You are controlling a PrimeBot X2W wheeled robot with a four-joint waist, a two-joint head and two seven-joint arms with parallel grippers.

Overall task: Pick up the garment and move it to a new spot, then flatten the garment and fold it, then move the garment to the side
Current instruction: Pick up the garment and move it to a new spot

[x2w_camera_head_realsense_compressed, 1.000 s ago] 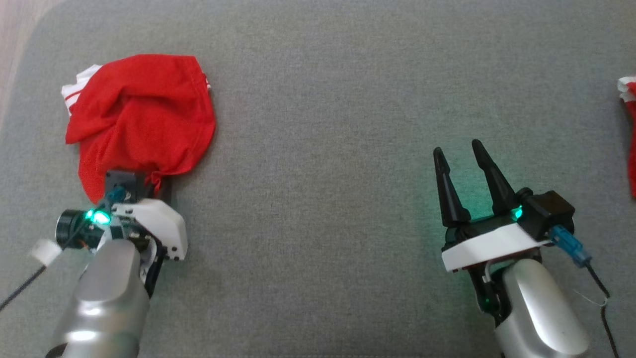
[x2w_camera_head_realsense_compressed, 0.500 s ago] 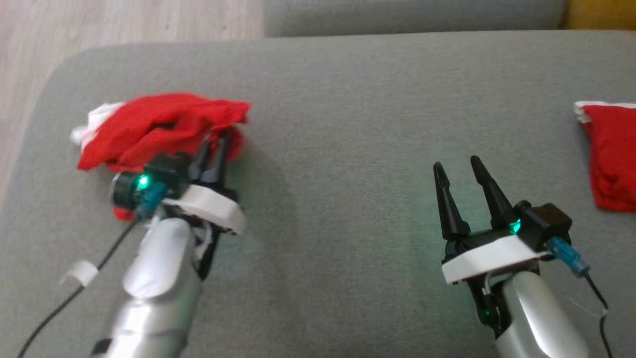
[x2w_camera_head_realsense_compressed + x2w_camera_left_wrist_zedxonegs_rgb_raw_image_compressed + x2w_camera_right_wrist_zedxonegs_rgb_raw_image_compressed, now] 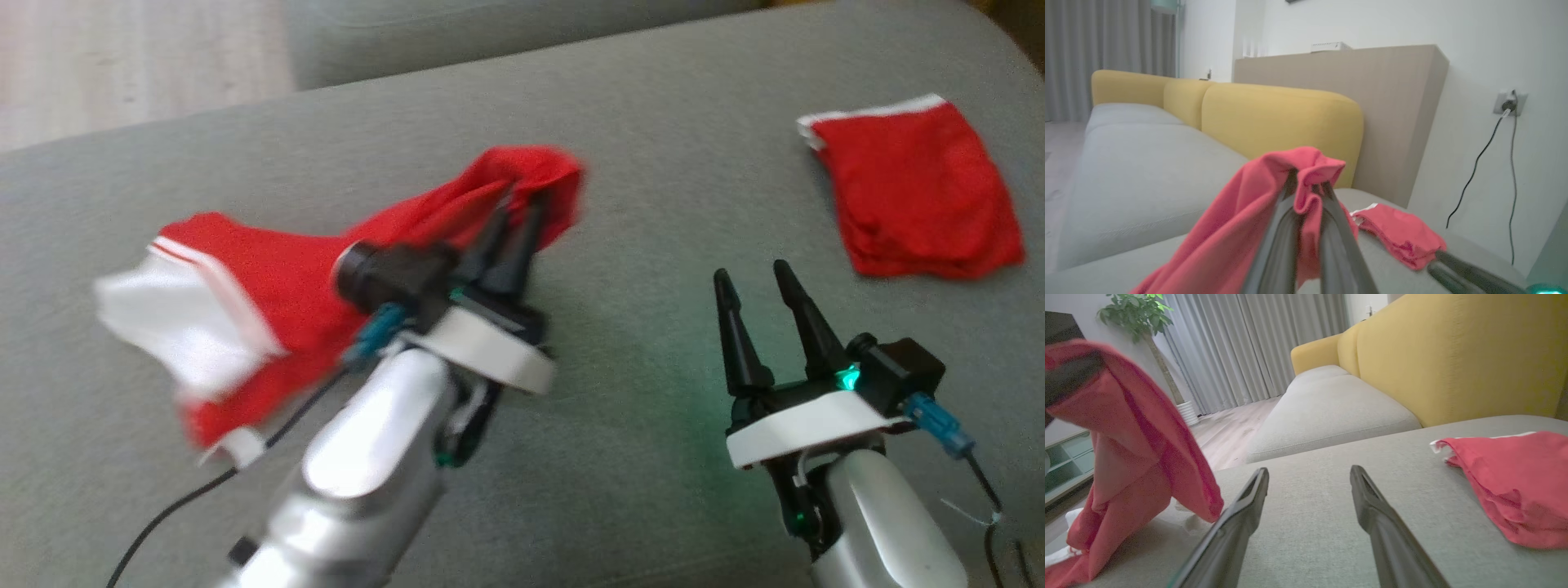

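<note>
One small pinch by the left gripper (image 3: 522, 202) holds the garment (image 3: 277, 269); swinging could drop it. Right gripper (image 3: 751, 278) gapes empty.

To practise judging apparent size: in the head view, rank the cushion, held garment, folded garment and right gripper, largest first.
1. cushion
2. held garment
3. folded garment and right gripper: alike in size; the gripper sits nearer the camera, so unranked.
</note>
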